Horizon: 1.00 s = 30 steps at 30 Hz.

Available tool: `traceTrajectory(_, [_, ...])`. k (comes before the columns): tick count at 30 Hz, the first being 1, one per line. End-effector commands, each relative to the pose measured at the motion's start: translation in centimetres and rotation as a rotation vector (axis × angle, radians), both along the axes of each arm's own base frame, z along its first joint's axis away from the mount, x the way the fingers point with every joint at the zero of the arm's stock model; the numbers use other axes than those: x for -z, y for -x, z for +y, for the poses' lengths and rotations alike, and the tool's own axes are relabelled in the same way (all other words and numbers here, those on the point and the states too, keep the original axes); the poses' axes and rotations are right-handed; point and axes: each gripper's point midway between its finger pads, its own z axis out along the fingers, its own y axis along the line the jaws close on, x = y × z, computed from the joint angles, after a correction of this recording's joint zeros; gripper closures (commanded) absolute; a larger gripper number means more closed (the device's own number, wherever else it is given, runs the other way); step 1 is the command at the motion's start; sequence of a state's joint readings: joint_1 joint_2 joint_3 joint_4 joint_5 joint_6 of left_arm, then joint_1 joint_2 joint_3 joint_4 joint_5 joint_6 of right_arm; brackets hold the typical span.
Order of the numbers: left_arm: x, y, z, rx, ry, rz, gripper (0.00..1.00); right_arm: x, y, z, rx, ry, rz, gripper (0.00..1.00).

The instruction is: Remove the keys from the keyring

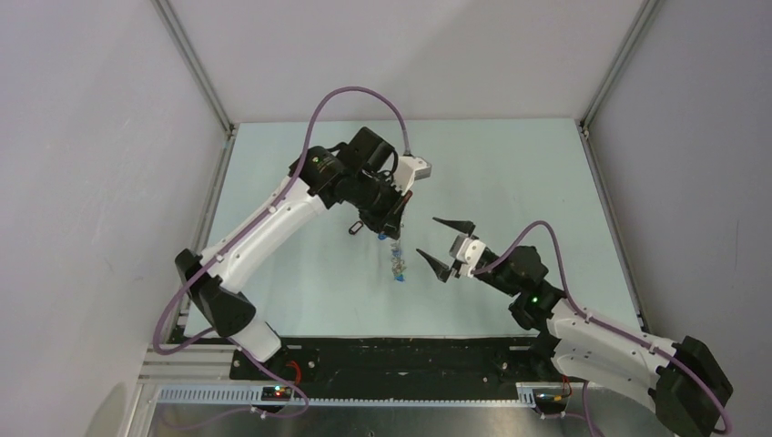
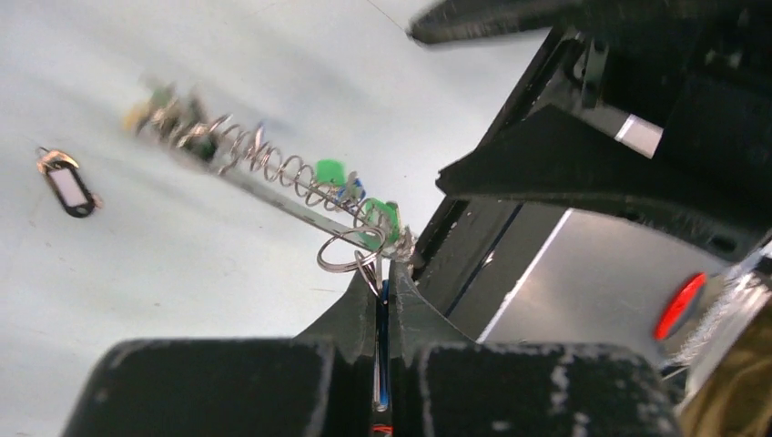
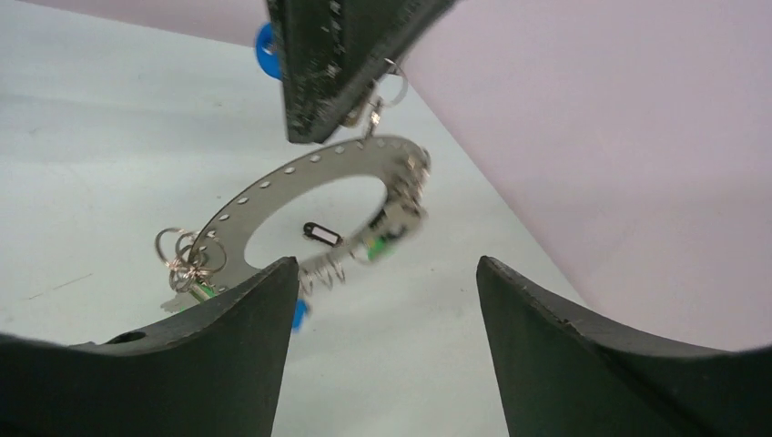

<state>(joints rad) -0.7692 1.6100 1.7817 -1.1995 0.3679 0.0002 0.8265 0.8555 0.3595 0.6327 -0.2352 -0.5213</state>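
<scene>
Over pale table (image 1: 510, 182), left gripper (image 2: 382, 271) clamps one key (image 3: 263, 50), right gripper (image 3: 387, 266) jaws apart; grip the likely light, stiff keyring (image 3: 273, 196) at its bare arc.

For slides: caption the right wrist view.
Open right gripper faces flat silver metal keyring held by blue-headed key in left gripper.

A pale mint-green counter (image 1: 300, 300) sits in a plain white booth. Its left wall (image 1: 91, 182), back wall (image 1: 401, 55) and right wall (image 1: 701, 182) meet at aluminium corner posts (image 1: 193, 64). A black strip (image 1: 410, 357) and a slotted cable duct (image 1: 401, 397) line the counter's near edge under soft, even light.
</scene>
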Motion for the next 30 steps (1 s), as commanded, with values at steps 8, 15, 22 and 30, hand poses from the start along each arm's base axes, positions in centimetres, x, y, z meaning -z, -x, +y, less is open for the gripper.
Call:
traceTrajectory(8, [-1.6, 1.3, 0.7, 0.157, -0.043, -0.200, 1.00, -2.6, 1.9, 1.1, -0.190, -0.047, 0.108, 0.17])
traceTrajectory(15, [-1.3, 1.5, 0.1, 0.144, -0.038, -0.160, 1.00, -3.9, 3.3, 1.5, -0.261, -0.102, 0.128, 0.23])
traceTrajectory(22, [-1.5, 2.3, 0.1, 0.200, -0.023, -0.175, 1.00, -5.5, 2.9, 1.3, -0.233, -0.164, 0.112, 0.32])
traceTrajectory(30, [-1.7, 2.9, -0.4, 0.228, -0.007, -0.174, 1.00, -6.9, 2.9, 2.1, -0.257, -0.208, 0.080, 0.47])
